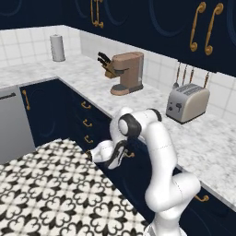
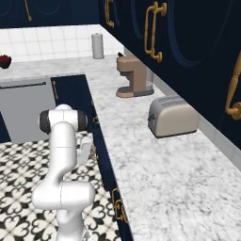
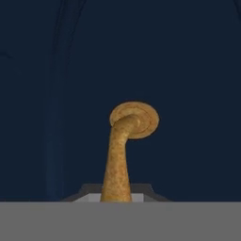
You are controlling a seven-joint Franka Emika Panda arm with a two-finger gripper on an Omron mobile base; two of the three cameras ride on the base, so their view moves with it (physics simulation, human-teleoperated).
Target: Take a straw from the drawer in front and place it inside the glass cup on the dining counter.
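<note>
Drawer sits in the navy bank under the marble worktop, front closed, and the arm is reaching right down to it. From the left base view the white arm rises out of the lower right corner, bends at a dark elbow joint about level with the worktop edge, then folds down and to the left so the hand ends up low against the cabinet fronts, above the patterned floor. Gripper itself is mostly buried behind the white wrist there, so I can't really read the fingers from that side. On the worktop behind it there's a toaster, a brown coffee machine with a knife block just beside it, and a paper towel roll back in the corner. Right base view: the arm comes up from the lower left, shoulder joint up high, and the forearm drops down toward the drawer fronts next to the counter edge; the hand is a pale sliver tucked behind the arm, hard to make out. Hand view is the clear one: navy drawer face filling the background, and the curved brass handle runs from its round mounting plate straight down between the fingertips. Pincer is closed tight on that handle. Its lower end is cut off at the bottom, so how much of it is gripped I can't say
</note>
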